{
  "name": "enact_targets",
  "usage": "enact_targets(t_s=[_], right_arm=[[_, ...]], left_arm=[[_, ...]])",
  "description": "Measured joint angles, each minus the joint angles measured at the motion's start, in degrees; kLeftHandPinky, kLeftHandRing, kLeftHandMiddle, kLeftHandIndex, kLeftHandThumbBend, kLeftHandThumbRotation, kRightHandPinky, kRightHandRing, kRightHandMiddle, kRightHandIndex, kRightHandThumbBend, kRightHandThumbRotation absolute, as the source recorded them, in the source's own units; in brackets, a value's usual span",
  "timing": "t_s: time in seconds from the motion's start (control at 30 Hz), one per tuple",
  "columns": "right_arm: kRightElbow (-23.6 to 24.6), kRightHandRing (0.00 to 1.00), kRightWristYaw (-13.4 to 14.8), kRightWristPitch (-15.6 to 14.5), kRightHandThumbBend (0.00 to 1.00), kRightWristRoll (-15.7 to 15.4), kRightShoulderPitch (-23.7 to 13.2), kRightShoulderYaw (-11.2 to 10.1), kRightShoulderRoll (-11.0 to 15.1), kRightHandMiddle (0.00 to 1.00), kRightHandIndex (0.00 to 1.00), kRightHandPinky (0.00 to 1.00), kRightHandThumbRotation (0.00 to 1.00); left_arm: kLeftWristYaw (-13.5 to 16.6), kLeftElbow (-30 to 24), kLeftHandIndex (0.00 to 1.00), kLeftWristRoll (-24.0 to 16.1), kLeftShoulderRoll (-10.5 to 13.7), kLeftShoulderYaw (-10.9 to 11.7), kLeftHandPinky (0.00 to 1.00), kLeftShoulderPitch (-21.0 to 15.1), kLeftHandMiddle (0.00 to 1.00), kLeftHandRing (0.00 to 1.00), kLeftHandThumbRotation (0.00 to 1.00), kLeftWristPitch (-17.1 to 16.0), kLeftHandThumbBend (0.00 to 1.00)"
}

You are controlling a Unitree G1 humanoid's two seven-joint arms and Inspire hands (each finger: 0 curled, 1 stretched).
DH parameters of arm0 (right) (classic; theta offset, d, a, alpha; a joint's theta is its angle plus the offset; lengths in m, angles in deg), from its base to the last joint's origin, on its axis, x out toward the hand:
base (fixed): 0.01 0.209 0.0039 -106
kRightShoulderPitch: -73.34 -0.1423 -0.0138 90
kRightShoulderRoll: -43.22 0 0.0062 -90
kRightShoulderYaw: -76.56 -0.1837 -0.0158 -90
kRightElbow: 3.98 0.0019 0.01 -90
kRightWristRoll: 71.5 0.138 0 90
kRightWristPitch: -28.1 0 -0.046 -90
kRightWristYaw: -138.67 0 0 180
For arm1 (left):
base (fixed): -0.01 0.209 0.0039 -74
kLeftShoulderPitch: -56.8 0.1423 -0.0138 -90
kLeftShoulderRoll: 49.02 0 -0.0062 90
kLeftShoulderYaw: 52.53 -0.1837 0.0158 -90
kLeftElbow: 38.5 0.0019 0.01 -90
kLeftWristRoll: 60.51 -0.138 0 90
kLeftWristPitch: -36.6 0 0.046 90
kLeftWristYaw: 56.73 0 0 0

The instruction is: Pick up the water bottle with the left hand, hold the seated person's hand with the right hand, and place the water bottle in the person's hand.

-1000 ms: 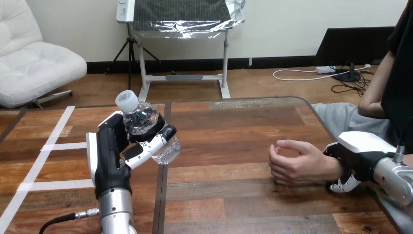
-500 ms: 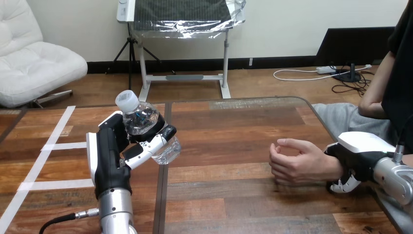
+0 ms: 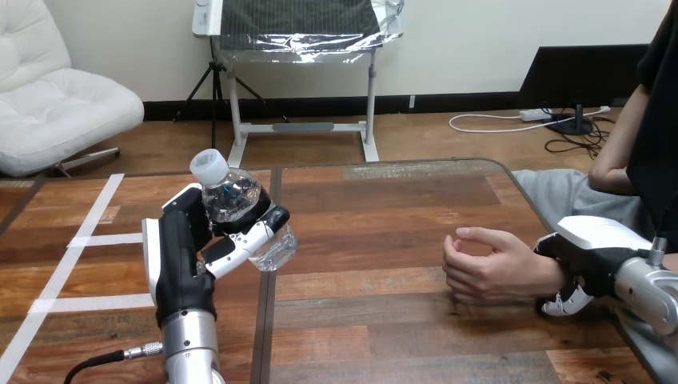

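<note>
My left hand (image 3: 182,256) is shut on a clear water bottle (image 3: 240,208) with a white cap, held tilted above the left half of the wooden table (image 3: 384,216). The person's hand (image 3: 488,266) rests over the table's right part, its fingers loosely curled and nothing in it. My right hand (image 3: 584,264) is at the person's wrist, with fingers curled round it from below and the white shell on top.
White tape lines (image 3: 76,240) cross the table's left end. A dark seam (image 3: 265,304) runs down the table just right of my left arm. The person sits at the right side.
</note>
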Motion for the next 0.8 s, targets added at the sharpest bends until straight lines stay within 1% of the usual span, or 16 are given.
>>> enact_targets(t_s=[0.2,0.47,0.8], right_arm=[[0.0,0.57,0.2,0.0,0.74,1.3,0.0,-0.5,0.0,0.67,0.62,0.5,0.0],[0.0,0.53,0.7,0.1,0.7,2.4,0.2,-0.5,0.0,0.62,0.58,0.46,0.0],[-0.6,0.44,1.3,0.2,0.68,3.3,0.2,-0.5,0.0,0.54,0.52,0.35,0.0]], left_arm=[[0.0,0.0,0.47,0.1,0.0,0.0,0.39,0.0,0.45,0.42,0.0,0.0,0.68],[0.1,0.0,0.47,0.0,0.0,0.0,0.38,0.0,0.45,0.42,0.0,0.0,0.67],[0.1,0.0,0.47,-0.1,0.0,0.0,0.38,0.0,0.45,0.41,0.0,0.0,0.67]])
